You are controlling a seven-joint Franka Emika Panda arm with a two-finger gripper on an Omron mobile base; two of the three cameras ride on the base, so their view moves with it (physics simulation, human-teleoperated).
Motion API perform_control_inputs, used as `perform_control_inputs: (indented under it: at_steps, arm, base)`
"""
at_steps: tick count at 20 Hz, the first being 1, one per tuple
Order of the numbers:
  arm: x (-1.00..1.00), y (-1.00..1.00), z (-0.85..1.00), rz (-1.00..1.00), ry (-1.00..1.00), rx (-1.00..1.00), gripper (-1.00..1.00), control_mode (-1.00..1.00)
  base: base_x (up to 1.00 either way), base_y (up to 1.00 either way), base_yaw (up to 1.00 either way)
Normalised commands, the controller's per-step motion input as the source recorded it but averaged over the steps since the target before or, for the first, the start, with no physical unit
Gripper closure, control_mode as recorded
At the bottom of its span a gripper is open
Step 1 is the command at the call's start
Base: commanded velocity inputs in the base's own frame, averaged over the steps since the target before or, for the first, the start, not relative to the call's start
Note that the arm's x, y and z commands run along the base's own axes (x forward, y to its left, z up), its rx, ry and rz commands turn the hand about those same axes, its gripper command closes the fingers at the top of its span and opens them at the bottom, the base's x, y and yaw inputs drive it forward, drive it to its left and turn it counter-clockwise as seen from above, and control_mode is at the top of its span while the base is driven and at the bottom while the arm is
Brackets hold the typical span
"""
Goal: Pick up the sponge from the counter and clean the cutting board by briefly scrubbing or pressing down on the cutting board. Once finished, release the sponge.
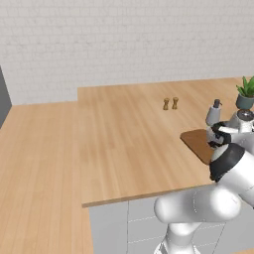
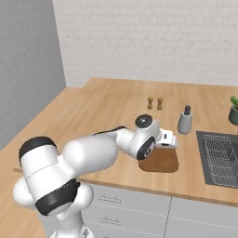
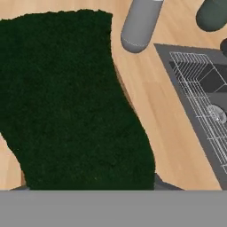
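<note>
Directly over cutting board (image 2: 162, 162): sponge (image 3: 71, 102) between fingers (image 3: 164, 182).

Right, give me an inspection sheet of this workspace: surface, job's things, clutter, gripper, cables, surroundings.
Surface: light wood counter, L-shaped, grey cabinet fronts below.
Job's things: cutting board flat on the counter beside the sink; sponge, dark green, up close in the hand view, in front of the board.
Clutter: two small wooden shakers side by side near the back; grey bottle upright behind the board; potted plant at the right edge.
Gripper: gripper low over the board; the jaws are closed on the sponge and hold it.
Cables: nothing seen.
Surroundings: white brick wall; dark sink with wire rack right of the board.
</note>
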Motion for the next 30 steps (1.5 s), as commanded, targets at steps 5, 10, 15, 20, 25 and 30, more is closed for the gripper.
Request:
perform_control_inputs:
  at_steps: [5, 10, 15, 20, 25, 30]
  arm:
    - [0.0, -0.09, 1.0, 0.03, 0.34, 0.24, 1.0, -1.0]
    - [0.0, 0.88, -0.01, 0.0, 0.29, 0.0, 1.0, -1.0]
    - [0.0, 1.0, -0.71, 0.0, 0.34, -0.01, 1.0, -1.0]
    - [0.01, 1.0, -0.97, 0.0, 0.27, 0.0, 1.0, -1.0]
    - [0.12, 0.46, -0.25, 0.01, 0.13, 0.01, 1.0, -1.0]
    - [0.04, 0.42, -0.48, 0.02, 0.18, 0.06, 1.0, -1.0]
  base:
    - [0.0, 0.0, 0.0]
    - [0.0, 0.0, 0.0]
    - [0.0, 0.0, 0.0]
    - [0.0, 0.0, 0.0]
    - [0.0, 0.0, 0.0]
    - [0.0, 0.0, 0.0]
